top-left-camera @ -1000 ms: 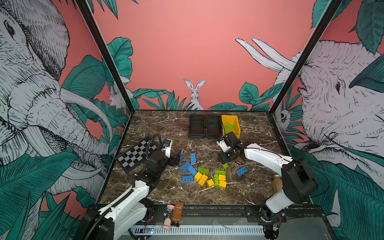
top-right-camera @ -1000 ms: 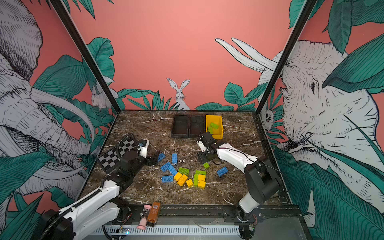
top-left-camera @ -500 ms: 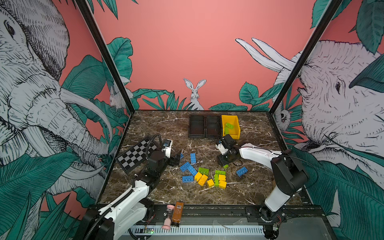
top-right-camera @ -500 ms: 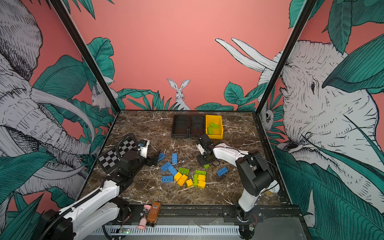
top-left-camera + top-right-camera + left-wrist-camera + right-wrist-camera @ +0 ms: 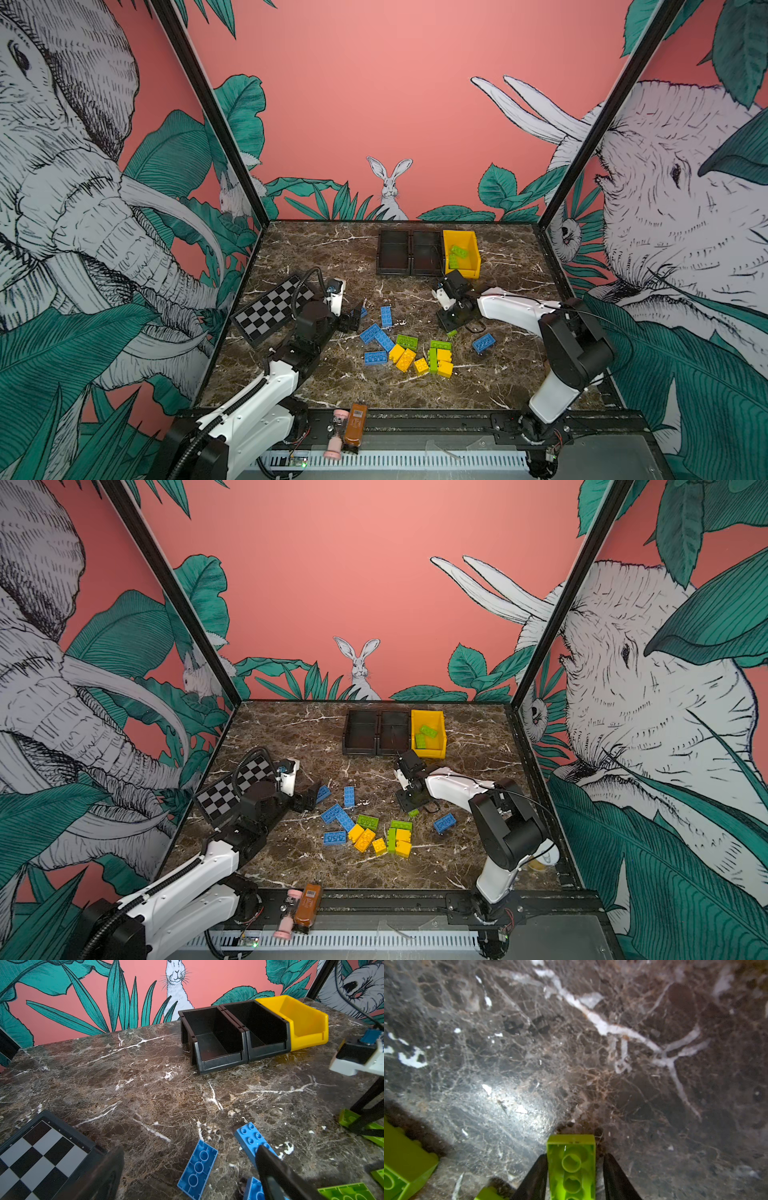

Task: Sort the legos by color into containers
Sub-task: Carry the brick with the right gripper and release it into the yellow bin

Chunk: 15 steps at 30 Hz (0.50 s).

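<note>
Blue, lime green and yellow legos lie loose mid-table, with one blue brick apart on the right. My right gripper is down at the table, straddling an upturned green brick. One finger touches the brick and a thin gap shows at the other finger. My left gripper hovers wide open over an upturned blue brick, holding nothing. At the back stand the containers: two black bins and a yellow bin holding two green bricks.
A black-and-white checkerboard lies at the left, close beside my left arm. A brown bottle and a pink object rest on the front rail. Walls close the table on three sides.
My right gripper has come down from just above the green brick, and its jaws have narrowed around it. The left arm has not moved.
</note>
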{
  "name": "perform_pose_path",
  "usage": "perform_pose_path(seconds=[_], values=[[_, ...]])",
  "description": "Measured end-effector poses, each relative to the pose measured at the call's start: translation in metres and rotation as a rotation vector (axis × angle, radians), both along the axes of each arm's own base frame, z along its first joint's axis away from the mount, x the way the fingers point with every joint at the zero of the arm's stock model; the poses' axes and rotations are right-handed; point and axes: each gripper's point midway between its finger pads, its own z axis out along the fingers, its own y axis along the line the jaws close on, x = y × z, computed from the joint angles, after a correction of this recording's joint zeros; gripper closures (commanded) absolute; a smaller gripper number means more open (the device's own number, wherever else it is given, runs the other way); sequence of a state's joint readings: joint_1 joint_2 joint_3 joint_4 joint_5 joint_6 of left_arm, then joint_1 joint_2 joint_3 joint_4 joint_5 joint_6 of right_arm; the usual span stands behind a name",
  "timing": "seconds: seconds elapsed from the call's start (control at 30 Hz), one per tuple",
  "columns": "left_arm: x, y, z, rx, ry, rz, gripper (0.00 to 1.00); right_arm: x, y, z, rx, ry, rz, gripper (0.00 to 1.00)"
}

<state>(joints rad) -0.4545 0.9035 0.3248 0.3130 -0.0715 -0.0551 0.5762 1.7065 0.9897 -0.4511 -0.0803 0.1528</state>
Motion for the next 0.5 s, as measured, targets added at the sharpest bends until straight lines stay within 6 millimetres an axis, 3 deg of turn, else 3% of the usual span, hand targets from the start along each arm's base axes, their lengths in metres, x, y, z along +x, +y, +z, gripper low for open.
perform_pose_path(seconds=[0.33, 0.5], values=[[-0.001, 0.001, 0.007, -0.009, -0.020, 0.001, 0.01, 0.001, -0.007, -0.003, -0.033, -0.014, -0.007, 0.66], [-0.001, 0.001, 0.006, -0.009, -0.019, 0.001, 0.01, 0.007, -0.009, 0.011, -0.042, -0.058, -0.008, 0.68]])
